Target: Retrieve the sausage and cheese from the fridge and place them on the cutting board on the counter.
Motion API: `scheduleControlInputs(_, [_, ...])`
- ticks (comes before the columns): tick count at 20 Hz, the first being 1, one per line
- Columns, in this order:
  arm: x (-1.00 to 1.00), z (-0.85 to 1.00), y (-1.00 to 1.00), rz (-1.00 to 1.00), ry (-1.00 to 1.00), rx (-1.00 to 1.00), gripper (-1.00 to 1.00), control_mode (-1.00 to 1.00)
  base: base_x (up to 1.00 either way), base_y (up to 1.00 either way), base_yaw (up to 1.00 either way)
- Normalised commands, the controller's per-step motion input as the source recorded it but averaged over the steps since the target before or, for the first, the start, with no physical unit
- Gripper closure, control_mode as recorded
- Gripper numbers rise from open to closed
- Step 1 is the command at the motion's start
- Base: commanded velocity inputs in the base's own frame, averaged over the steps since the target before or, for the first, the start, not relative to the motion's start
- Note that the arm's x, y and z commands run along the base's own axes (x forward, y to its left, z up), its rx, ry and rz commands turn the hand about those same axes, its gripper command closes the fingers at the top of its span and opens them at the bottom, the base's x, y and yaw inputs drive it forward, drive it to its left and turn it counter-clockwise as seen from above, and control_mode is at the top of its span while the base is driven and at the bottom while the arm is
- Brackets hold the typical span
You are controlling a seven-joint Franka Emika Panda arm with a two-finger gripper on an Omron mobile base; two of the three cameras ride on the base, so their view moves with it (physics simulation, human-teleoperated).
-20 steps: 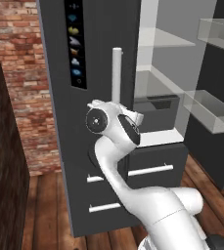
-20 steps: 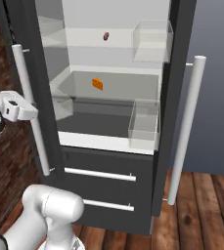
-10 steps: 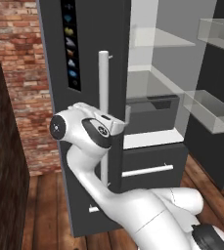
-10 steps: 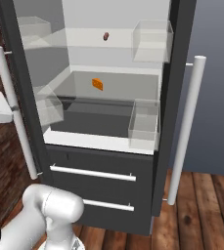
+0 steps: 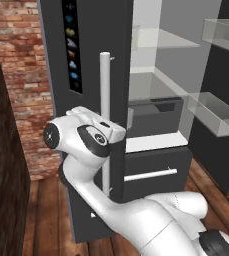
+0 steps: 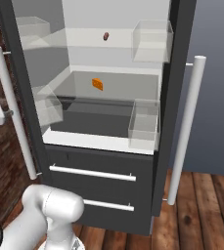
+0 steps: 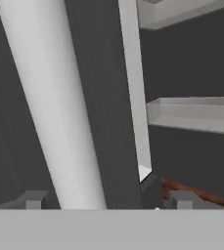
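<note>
With the tall dark grey fridge (image 6: 108,215) swung open on its long white bar handle (image 5: 105,125), your tool (image 7: 103,200) straddles that bar with jaws spread wide, gripping nothing, while small orange cheese wedge (image 6: 98,84) and dark sausage (image 6: 106,36) wait on the glass shelves.

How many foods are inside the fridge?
2. A small dark sausage sits on the top shelf, and an orange cheese wedge sits on the shelf below it. More may be hidden behind the clear door bins.
</note>
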Motion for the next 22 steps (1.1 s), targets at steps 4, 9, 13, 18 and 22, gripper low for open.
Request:
scheduleControlInputs(4, [-1.00,0.40,-0.01,0.03,-0.21,0.00,-1.00,-1.00,0.00,0.00,0.00])
scheduleControlInputs(9, [-0.65,0.19,-0.56,0.33,-0.06,0.19,-1.00,-1.00,0.00,0.00,0.00])
scheduleControlInputs(13, [-0.06,0.06,-1.00,0.28,0.00,0.62,-1.00,-1.00,0.00,0.00,0.00])
scheduleControlInputs(18, [0.05,0.00,-1.00,0.25,0.00,0.57,-1.00,-1.00,0.00,0.00,0.00])
scheduleControlInputs(22, [0.25,-0.04,-0.87,0.27,0.00,0.51,-1.00,-1.00,0.00,0.00,0.00])
